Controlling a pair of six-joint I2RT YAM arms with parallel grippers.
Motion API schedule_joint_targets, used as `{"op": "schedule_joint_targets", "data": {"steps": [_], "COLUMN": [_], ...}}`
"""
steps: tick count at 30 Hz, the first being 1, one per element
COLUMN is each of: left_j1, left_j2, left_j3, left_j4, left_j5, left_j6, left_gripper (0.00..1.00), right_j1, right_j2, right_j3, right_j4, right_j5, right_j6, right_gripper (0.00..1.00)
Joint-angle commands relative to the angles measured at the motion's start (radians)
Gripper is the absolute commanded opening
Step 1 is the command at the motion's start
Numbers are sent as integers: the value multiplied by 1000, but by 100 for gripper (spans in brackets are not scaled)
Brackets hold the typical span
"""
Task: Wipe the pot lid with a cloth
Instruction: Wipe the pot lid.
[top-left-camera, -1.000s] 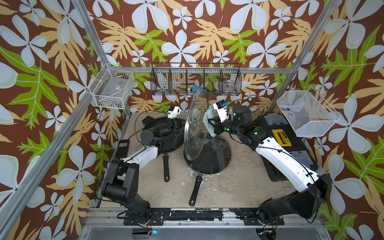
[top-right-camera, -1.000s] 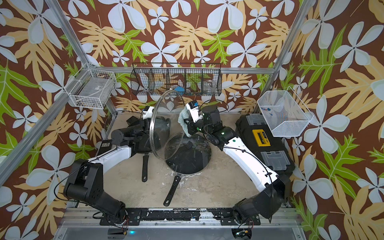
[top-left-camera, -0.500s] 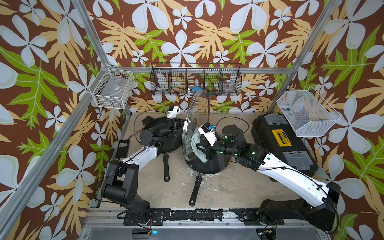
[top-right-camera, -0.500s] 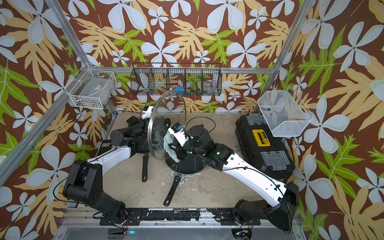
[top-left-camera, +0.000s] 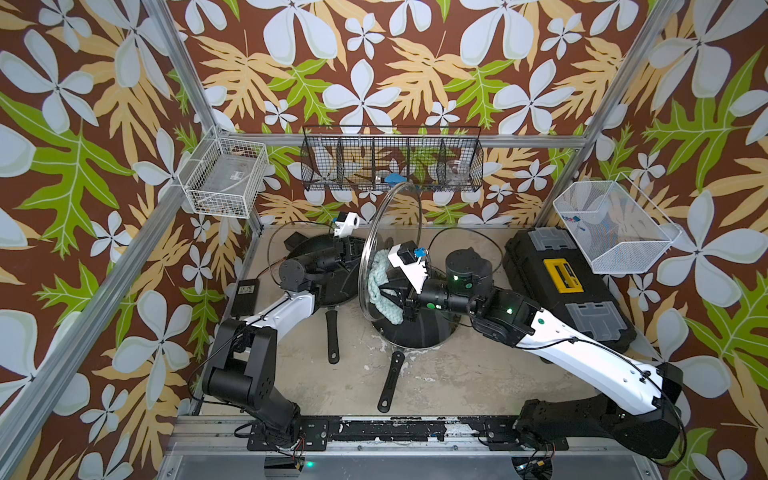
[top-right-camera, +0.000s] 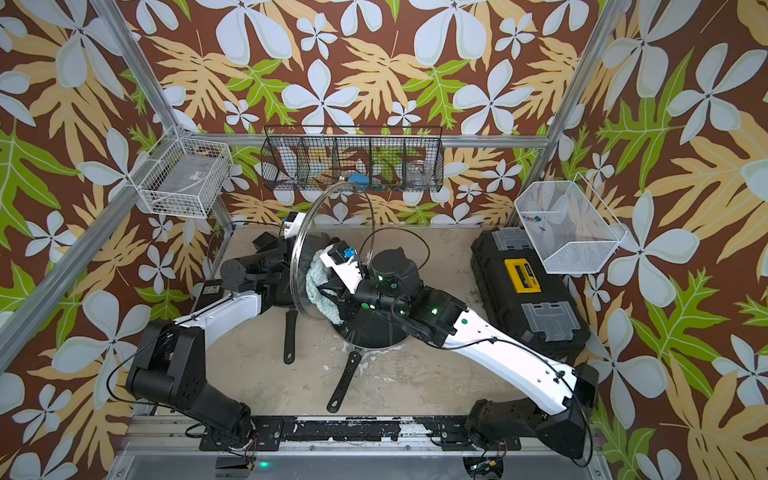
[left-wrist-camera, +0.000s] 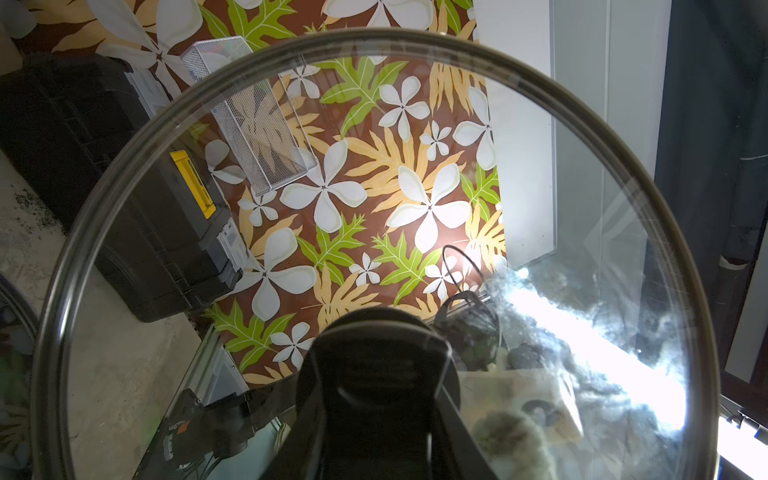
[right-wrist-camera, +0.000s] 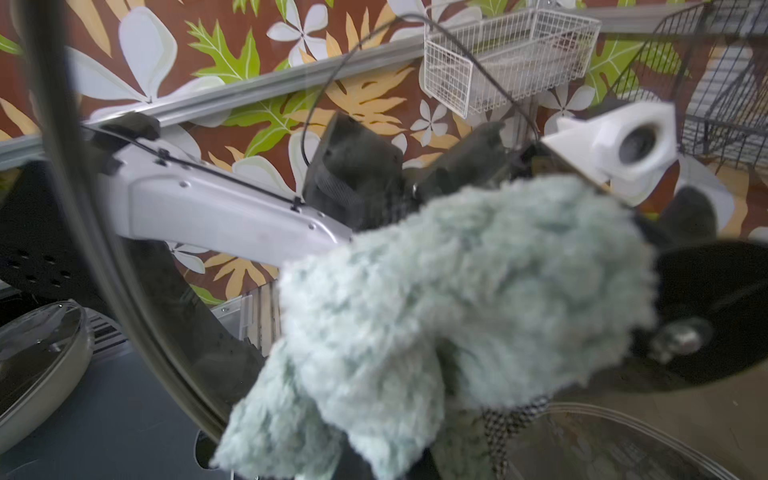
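1. The pot lid (top-left-camera: 386, 224) (top-right-camera: 332, 224) stands on edge, nearly upright, above the left rim of the frying pan (top-left-camera: 419, 332) in both top views.
2. The left gripper (left-wrist-camera: 376, 399) is clamped on the lid's black handle (left-wrist-camera: 374, 332), on the side facing away from the pan.
3. The right gripper (top-left-camera: 392, 297), above the pan, has its jaws closed on the cloth (top-left-camera: 382, 286) (right-wrist-camera: 457, 299).
4. The cloth lies against the lower half of the lid's handle-free face, well above the pan.

A black toolbox (top-left-camera: 569, 286) lies near a black frying pan (top-left-camera: 391, 380), below a white mesh basket (top-left-camera: 615, 228).
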Motion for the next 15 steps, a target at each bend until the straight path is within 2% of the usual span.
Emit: {"op": "schedule_joint_targets", "data": {"steps": [1, 7, 11, 15], "left_j1": [-6, -5, -6, -6], "left_j2": [-18, -24, -24, -24], "left_j3": [14, 14, 12, 11], "left_j4": [299, 299, 299, 299], "left_j5": [-81, -81, -79, -83], "left_j6": [-17, -19, -19, -19], "left_gripper": [0, 0, 0, 0], "right_j1": [0, -78, -154, -239], "right_j2": [-15, -44, -41, 3], "right_j3": [-120, -262, -234, -123], "right_j4": [7, 35, 34, 4], "right_j5": [64, 103, 97, 92], "right_j6": [35, 77, 62, 43], "right_gripper": [0, 0, 0, 0]}}
